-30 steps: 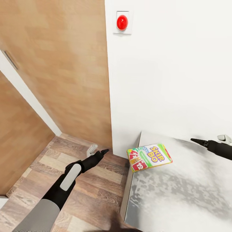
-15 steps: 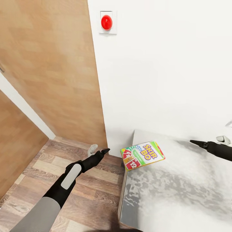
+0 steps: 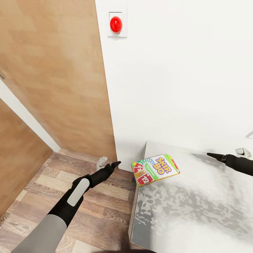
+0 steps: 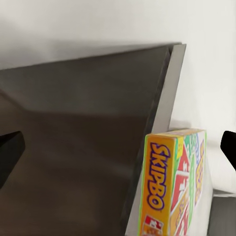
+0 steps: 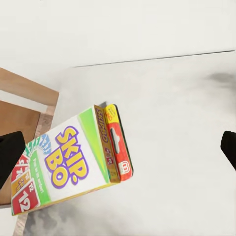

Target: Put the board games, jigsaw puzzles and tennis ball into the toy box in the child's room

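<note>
Fingertips of the right gripper point(image 3: 215, 155) show as dark tips at either edge of the right wrist view, spread wide with nothing between them; the same holds for the left gripper point(image 3: 111, 166), whose tips frame its own wrist view with no object in the gap. The right gripper hangs over the bed point(image 3: 196, 211), well apart from the SKIP-BO box point(image 3: 155, 169), which lies flat at the bed's corner nearest the wall point(image 3: 182, 77), one end overhanging the edge. The left gripper hovers over the wood-plank floor point(image 3: 95, 218), just beside that corner and lower than the box.

Judging from this, the step in hand is picking up the box. The overhanging end looks the easiest place to bite, since a finger can slip under it; pushing from the bed side could tip it to the floor.

Compared with one second ago, the whole head view has shifted, so the camera has turned; since half a second ago box and arms sit practically unchanged.
</note>
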`<state>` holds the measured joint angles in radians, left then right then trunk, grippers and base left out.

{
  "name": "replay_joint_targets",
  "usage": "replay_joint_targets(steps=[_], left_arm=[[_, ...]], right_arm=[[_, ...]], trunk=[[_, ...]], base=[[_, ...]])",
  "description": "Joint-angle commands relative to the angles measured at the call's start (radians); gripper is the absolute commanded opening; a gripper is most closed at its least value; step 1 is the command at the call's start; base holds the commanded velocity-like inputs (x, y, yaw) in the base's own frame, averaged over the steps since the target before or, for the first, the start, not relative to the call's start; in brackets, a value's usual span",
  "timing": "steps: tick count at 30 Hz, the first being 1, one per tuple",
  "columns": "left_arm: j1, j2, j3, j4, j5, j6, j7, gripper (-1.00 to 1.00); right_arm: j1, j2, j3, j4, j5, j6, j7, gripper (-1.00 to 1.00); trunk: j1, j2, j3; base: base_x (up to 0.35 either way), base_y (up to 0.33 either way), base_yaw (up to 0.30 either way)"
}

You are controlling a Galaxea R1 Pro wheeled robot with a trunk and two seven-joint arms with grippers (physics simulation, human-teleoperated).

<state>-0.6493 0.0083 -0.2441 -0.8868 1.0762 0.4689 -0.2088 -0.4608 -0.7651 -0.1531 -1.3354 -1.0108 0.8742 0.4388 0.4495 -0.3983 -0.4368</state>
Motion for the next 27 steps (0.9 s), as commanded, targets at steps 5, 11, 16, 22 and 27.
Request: replay_joint_targets(steps=[5, 11, 16, 22, 27], left_arm=[[-0.001, -0.007, -0.009, -0.003, 0.005, 0.003, -0.002, 1.0], [-0.002, -0.015, -0.018, -0.004, 0.005, 0.003, -0.003, 1.0], [-0.002, -0.018, -0.023, -0.005, 0.005, 0.003, -0.004, 1.0], [-0.002, -0.019, -0.026, -0.005, 0.005, 0.003, -0.004, 1.0], [-0.003, -0.02, -0.026, -0.004, 0.005, 0.004, -0.004, 1.0]], right_arm=[[-0.001, 0.006, -0.001, -0.005, 0.003, 0.006, 0.004, 1.0], [-0.001, 0.02, -0.002, -0.016, 0.006, 0.007, 0.004, 1.0], [-0.001, 0.027, -0.003, -0.022, 0.008, 0.007, 0.003, 1.0], [-0.001, 0.033, -0.002, -0.028, 0.009, 0.008, 0.003, 1.0], [-0.001, 0.036, -0.002, -0.029, 0.009, 0.01, 0.003, 1.0]], trunk=[[0.001, -0.002, -0.001], [0.001, -0.002, -0.001], [0.001, -0.002, -0.001], [0.001, -0.002, -0.001], [0.001, -0.002, -0.001]], base=[[0.0, 0.0, -0.005], [0.0, 0.0, -0.002], [0.0, 0.0, -0.008], [0.0, 0.0, -0.106], [0.0, 0.0, -0.196]])
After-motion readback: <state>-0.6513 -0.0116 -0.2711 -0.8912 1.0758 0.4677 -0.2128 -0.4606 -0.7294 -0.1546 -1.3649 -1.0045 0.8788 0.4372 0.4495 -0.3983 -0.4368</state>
